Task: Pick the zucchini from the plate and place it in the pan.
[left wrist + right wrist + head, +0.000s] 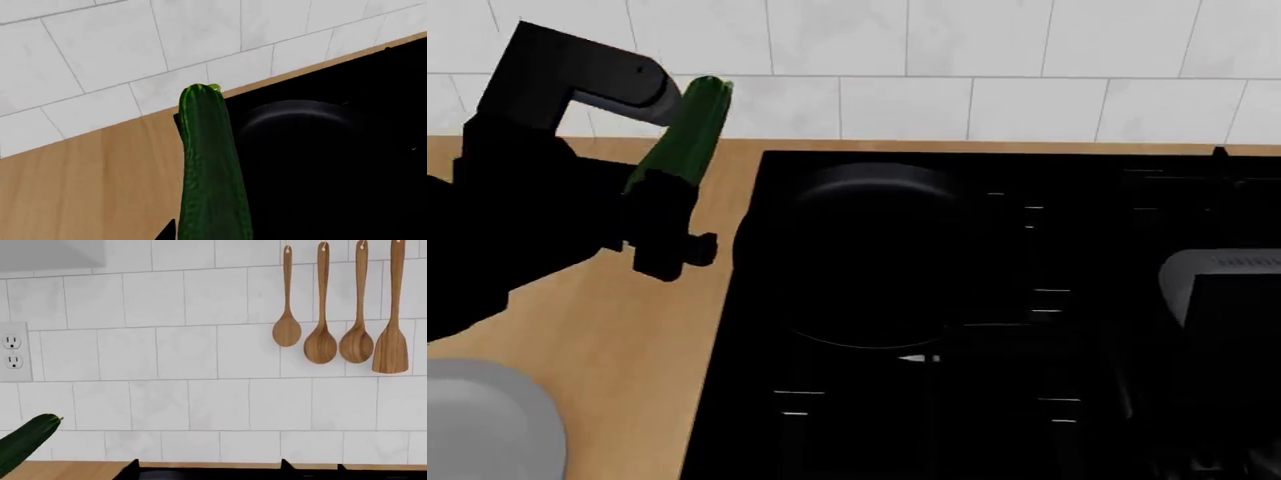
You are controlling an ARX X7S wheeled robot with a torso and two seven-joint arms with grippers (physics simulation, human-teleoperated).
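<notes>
The zucchini is dark green and held tilted upward above the wooden counter, left of the stove. My left gripper is shut on its lower end; one black fingertip shows beside it in the left wrist view, where the zucchini fills the middle. Its tip also shows in the right wrist view. The round black pan sits on the stove's left burner, right of the zucchini; its rim shows faintly. The grey plate lies empty at the near left. My right gripper is open and empty.
The black stove covers the right of the wooden counter. A white tiled wall stands behind. Wooden spoons hang on it, and an outlet is there. Part of my right arm is over the stove's right side.
</notes>
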